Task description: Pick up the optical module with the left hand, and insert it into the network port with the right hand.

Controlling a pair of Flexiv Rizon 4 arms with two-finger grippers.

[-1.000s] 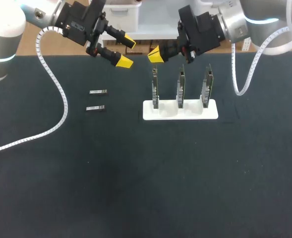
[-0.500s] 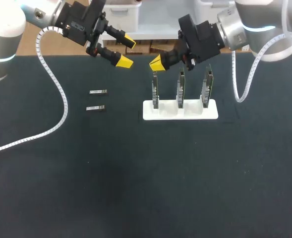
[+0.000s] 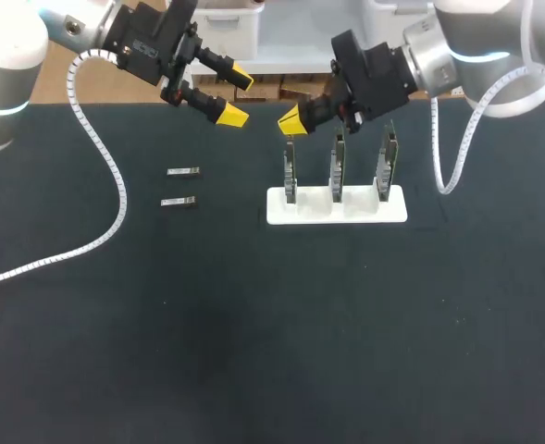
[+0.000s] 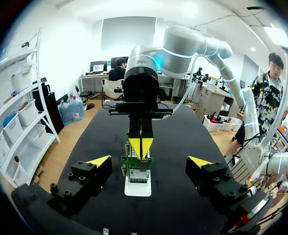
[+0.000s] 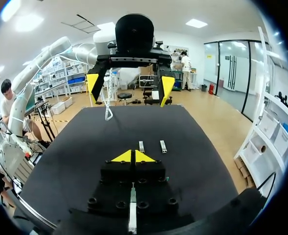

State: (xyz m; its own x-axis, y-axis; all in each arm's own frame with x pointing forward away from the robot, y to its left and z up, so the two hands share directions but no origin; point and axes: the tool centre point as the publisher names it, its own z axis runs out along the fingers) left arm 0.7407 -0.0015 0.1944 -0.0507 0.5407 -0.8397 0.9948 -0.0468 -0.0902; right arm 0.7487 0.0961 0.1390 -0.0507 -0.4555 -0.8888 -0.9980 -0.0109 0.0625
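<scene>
Two small silver optical modules point(image 3: 183, 171) point(image 3: 178, 202) lie flat on the dark table point(image 3: 253, 324), left of centre; the right wrist view shows them ahead of its gripper as module point(image 5: 141, 146) and module point(image 5: 163, 146). My left gripper point(image 3: 237, 95) hangs open above the table's far edge, to the right of the modules, holding nothing. My right gripper point(image 3: 289, 121) is shut, its yellow tips just over the leftmost of three upright port cards point(image 3: 290, 166) on a white stand point(image 3: 337, 208). From the left wrist, that card point(image 4: 138, 169) is under the right gripper point(image 4: 141, 146).
The other cards point(image 3: 338, 162) point(image 3: 386, 159) stand upright in the same white stand. A white cable point(image 3: 115, 185) from the left arm trails over the table's left part. Storage bins sit beyond the far edge.
My right gripper has come down and slightly toward the leftmost card's top, staying shut. The left arm and the modules have not moved.
</scene>
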